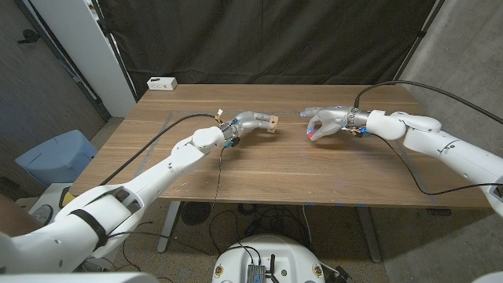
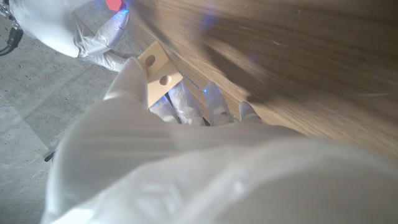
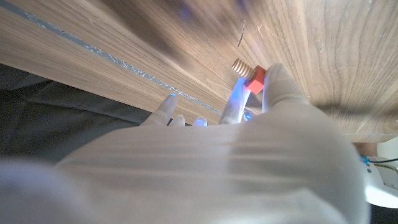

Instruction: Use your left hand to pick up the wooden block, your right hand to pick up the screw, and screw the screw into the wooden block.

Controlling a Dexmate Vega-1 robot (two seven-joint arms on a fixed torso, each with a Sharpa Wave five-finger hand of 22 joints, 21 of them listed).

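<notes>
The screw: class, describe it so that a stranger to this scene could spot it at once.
On the wooden table, look to the right robot hand above the tabletop. The screw is pinched in its fingertips: a red square head with a pale threaded wooden shank, unlike the plain holed block in the left robot hand.

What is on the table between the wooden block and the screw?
Nothing: in the head view only bare table separates the wooden block from the screw.

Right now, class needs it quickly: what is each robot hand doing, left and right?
Left robot hand: holding the wooden block.
Right robot hand: holding the screw.
</notes>
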